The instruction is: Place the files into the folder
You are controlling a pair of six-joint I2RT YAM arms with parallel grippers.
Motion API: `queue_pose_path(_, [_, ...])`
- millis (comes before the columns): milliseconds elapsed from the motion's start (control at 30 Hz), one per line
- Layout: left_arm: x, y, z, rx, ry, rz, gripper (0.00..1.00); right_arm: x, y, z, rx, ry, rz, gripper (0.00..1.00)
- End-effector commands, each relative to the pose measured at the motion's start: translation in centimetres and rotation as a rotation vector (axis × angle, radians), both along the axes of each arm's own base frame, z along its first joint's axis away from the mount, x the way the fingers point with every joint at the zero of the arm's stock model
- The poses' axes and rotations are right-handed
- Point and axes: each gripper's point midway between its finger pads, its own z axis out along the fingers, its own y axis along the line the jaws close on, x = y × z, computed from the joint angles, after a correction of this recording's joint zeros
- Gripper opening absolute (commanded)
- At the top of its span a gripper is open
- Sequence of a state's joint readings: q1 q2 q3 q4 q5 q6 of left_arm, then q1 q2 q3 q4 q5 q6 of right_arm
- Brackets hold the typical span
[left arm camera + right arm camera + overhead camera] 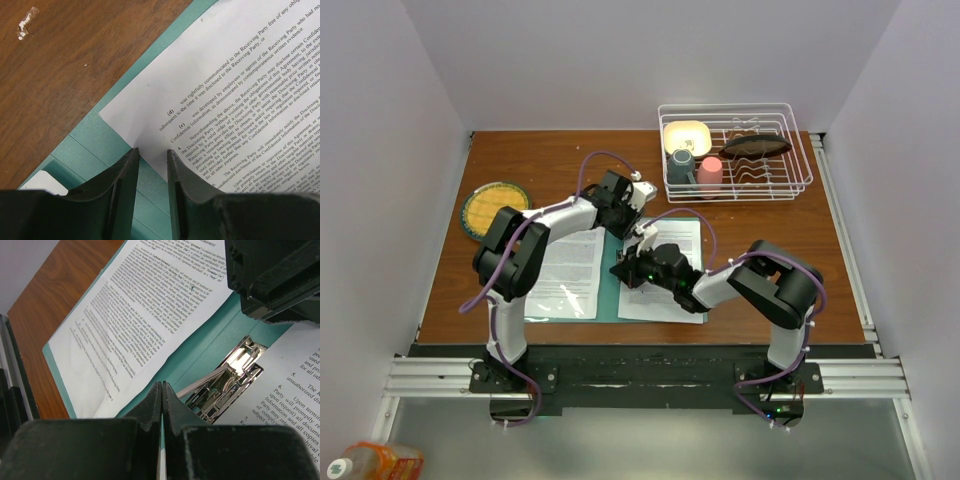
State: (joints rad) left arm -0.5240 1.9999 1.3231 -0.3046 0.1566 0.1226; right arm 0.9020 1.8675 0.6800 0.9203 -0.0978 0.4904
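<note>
Folder (610,296): open on counter (550,160); files (568,272) lie on both leaves; clipping and closing likely remain. My left hand (152,156): apart. My right hand (162,388): together.

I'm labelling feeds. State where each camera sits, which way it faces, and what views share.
Top external: above and behind the arms, looking down on table, both arms, open folder.
Left wrist: on left arm, looking down past open left gripper at a sheet corner.
Right wrist: on right arm, looking low past shut right gripper at the metal clip.
Shared: both wrist views show folder and sheets.
</note>
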Motion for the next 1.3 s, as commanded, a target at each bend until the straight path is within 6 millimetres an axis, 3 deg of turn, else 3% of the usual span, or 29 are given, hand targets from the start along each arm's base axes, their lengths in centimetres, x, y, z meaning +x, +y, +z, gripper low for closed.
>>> queue_pose_path(0, [-2.7, 3.1, -3.8, 0.104, 0.131, 0.025, 0.34, -1.6, -0.8, -2.1, -0.047, 0.055, 0.031, 0.00])
queue_pose_path(433, [-2.8, 3.1, -3.7, 0.095, 0.129, 0.023, 0.34, -2.5, -2.4, -5.3, -0.130, 0.107, 0.015, 0.00])
queue_pose_path(933, [-2.9, 3.1, -3.6, 0.088, 0.132, 0.016, 0.34, -2.5, -3.0, -6.9, -0.179, 0.132, -0.001, 0.00])
queue_pose_path(1267, [-2.9, 2.9, -3.5, 0.073, 0.134, 0.017, 0.33, -3.0, -4.7, -9.0, -0.276, 0.170, -0.035, 0.00])
